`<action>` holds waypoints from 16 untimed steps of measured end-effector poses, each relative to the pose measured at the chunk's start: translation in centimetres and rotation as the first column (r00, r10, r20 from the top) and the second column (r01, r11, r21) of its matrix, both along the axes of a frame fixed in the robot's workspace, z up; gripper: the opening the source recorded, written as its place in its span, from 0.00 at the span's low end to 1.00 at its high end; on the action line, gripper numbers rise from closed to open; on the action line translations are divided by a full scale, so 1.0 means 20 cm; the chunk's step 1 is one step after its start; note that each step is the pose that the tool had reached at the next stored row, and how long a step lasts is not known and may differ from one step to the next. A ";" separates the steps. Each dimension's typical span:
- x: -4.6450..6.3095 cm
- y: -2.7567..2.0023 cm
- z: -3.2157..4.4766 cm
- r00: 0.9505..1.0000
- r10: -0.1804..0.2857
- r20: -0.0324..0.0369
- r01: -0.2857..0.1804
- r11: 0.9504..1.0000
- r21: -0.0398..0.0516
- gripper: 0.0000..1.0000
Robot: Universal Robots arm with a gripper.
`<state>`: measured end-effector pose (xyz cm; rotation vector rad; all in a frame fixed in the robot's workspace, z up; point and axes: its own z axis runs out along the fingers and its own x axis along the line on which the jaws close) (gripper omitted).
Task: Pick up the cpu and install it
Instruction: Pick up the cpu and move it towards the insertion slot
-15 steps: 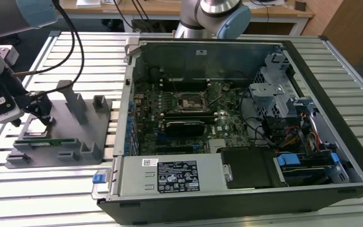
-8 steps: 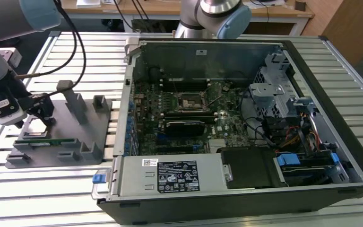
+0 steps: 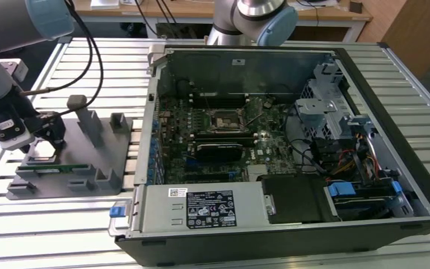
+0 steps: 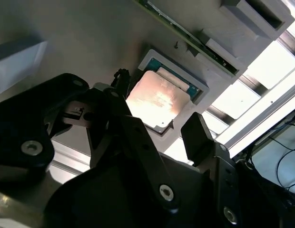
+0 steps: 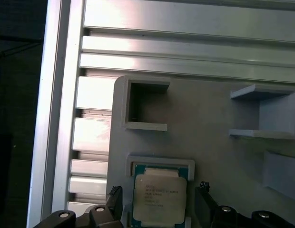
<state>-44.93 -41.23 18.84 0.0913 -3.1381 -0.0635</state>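
**cpu parked in its tray pocket, jaws spread either side**

The cpu (image 5: 159, 194) is seen lying flat, silver top up, in a square pocket of the grey holder tray (image 5: 214, 147). That tray is set on the slotted aluminium table (image 3: 51, 224) at the exterior view's left, just beside the open computer case (image 3: 275, 238).

The jaws are held part open with nothing gripped. One black finger (image 5: 115, 195) is placed on each side of the pocket, and a gap is left between each finger and the chip.

A green memory stick (image 3: 54, 167) is laid along the tray near the pocket. The black-framed socket (image 3: 223, 119) can be spotted mid-motherboard inside the case, well apart from the chip.
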 end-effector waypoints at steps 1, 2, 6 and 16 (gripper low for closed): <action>0.00 0.000 -0.002 1.000 0.000 0.000 0.000 1.000 0.000 0.71; 0.00 0.000 -0.005 1.000 0.000 0.000 0.000 1.000 0.000 0.69; 0.00 0.000 -0.011 1.000 0.000 0.000 0.000 1.000 0.000 0.62; 0.00 0.000 -0.012 1.000 0.000 0.000 0.000 1.000 0.000 0.53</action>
